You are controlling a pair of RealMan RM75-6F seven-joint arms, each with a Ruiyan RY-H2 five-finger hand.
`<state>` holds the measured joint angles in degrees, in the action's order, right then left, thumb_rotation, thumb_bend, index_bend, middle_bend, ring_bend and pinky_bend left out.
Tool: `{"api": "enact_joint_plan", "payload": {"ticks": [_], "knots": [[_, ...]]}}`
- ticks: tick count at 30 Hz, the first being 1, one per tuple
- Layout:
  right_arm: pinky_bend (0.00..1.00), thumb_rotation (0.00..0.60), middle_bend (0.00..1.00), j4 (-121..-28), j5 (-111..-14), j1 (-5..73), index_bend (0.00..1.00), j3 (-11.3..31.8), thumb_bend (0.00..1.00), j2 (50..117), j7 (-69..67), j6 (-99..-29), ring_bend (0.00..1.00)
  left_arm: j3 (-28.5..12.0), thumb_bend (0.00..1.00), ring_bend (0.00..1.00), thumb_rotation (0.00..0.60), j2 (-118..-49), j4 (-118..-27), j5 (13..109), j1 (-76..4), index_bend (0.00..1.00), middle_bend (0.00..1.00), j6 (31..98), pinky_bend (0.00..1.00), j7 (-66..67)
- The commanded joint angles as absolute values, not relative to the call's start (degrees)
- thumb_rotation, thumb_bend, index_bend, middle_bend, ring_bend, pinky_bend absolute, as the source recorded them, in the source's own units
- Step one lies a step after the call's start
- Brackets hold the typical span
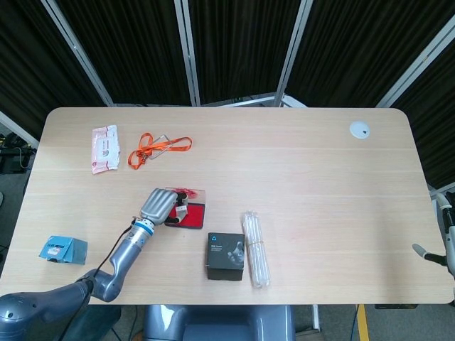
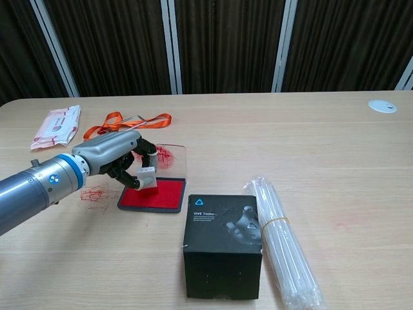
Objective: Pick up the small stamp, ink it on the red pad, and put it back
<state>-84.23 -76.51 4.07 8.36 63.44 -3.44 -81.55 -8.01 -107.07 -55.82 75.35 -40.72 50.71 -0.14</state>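
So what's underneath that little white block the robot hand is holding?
The small stamp, held by the left hand, sits over the red pad. The pad's clear lid, smeared red, stands open behind. Whether the stamp's face touches the ink is hidden.

On the wooden table [image 1: 320, 185] lie an orange lanyard [image 1: 158, 148], a wipes packet [image 1: 104, 148], a blue box [image 1: 62, 249], a black VIVE Tracker box [image 2: 223, 245], bundled clear tubes [image 2: 284, 245] and a white disc [image 1: 359, 129].
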Motion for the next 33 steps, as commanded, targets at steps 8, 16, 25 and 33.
{"api": "enact_joint_plan", "payload": {"ticks": [8, 16, 25, 33], "knots": [[0.00, 0.600, 0.00, -84.4, -76.6, 4.0, 0.00, 8.4, 0.00, 63.3, -3.7, -81.7, 0.00, -7.9, 0.38, 0.82, 0.600, -107.3, -55.4, 75.9, -40.5, 0.53, 0.55, 51.6, 0.93, -0.9], [0.00, 0.600, 0.00, -84.5, -76.9, 3.9, 0.00, 8.3, 0.00, 63.2, -3.8, -82.0, 0.00, -8.8, 0.38, 0.82, 0.600, -105.1, -58.4, 76.6, -40.1, 0.53, 0.55, 54.1, 0.93, -1.6], [0.00, 0.600, 0.00, -84.8, -77.2, 3.9, 0.00, 8.2, 0.00, 63.2, -3.5, -82.2, 0.00, -9.9, 0.38, 0.82, 0.600, -100.1, -65.3, 76.9, -39.4, 0.53, 0.55, 56.4, 0.93, -1.9], [0.00, 0.600, 0.00, -85.2, -77.6, 3.8, 0.00, 8.0, 0.00, 63.1, -3.3, -82.5, 0.00, -8.4, 0.38, 0.82, 0.600, -95.1, -68.1, 77.6, -37.5, 0.52, 0.55, 57.5, 0.93, -2.7]]}}
